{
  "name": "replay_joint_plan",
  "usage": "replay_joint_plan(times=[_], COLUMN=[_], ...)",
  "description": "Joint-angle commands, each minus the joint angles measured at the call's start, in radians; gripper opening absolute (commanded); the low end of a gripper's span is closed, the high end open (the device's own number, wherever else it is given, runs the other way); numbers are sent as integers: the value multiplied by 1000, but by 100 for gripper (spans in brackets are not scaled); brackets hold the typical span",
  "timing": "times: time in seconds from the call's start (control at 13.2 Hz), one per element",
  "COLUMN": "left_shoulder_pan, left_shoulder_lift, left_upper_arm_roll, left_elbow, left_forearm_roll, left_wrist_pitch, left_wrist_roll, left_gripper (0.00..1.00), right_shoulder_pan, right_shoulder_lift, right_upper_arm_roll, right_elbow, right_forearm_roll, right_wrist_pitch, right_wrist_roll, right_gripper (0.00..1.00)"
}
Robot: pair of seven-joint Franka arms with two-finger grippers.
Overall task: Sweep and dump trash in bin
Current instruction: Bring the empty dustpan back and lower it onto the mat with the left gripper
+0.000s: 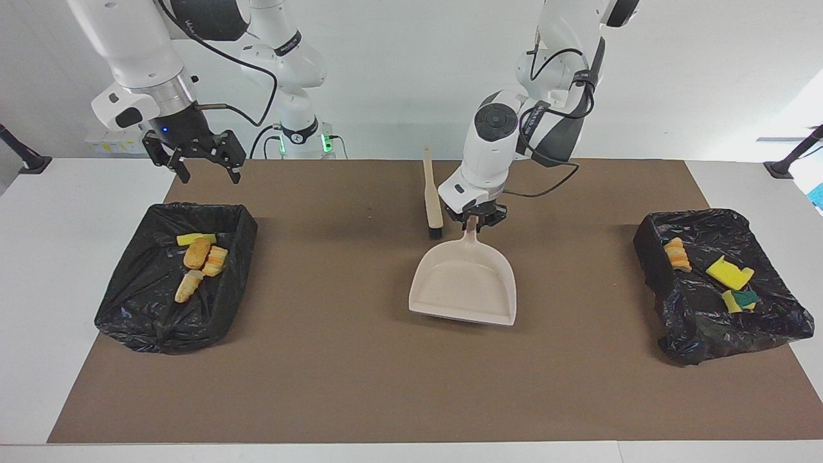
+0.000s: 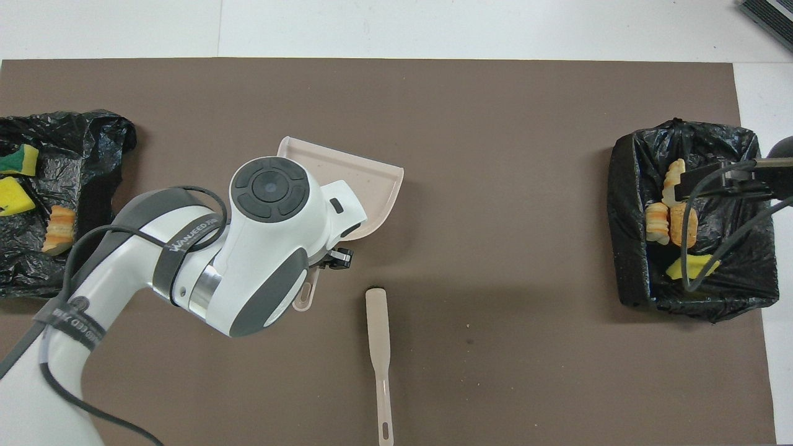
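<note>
**Facing view: dustpan gripped, trash already in both bins**

The left gripper point(image 1: 476, 220) pinches the handle of the beige dustpan point(image 1: 464, 283) with narrow fingers, the pan held above mid-table, seemingly being set down or lifted. The brush point(image 1: 432, 200) lies just beside it, nearer the robots, within easy reach. The right gripper point(image 1: 204, 166) hangs with fingers spread wide, holding nothing, over the bin point(image 1: 135, 302) at its end. The trash point(image 1: 199, 257) sits in that bin and in the other bin point(image 1: 771, 321); none shows on the mat point(image 1: 334, 386).
</note>
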Motion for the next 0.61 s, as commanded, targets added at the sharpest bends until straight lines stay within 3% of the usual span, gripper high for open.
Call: replay_joint_plan(times=[0.0, 0.53], left_shoulder_pan=[-20, -97], left_shoulder_lift=[75, 282], left_upper_arm_roll=[12, 20], left_elbow=[74, 314], left_forearm_roll=[-35, 48], left_wrist_pitch=[43, -10], left_wrist_roll=[-60, -186], left_gripper=[0, 0], right_shoulder_pan=[-5, -5], right_shoulder_lift=[-15, -15], right_upper_arm_roll=[6, 6], right_elbow=[-21, -21], right_forearm_roll=[6, 6], right_wrist_pitch=[13, 13], right_wrist_roll=[12, 12], right_gripper=[100, 100])
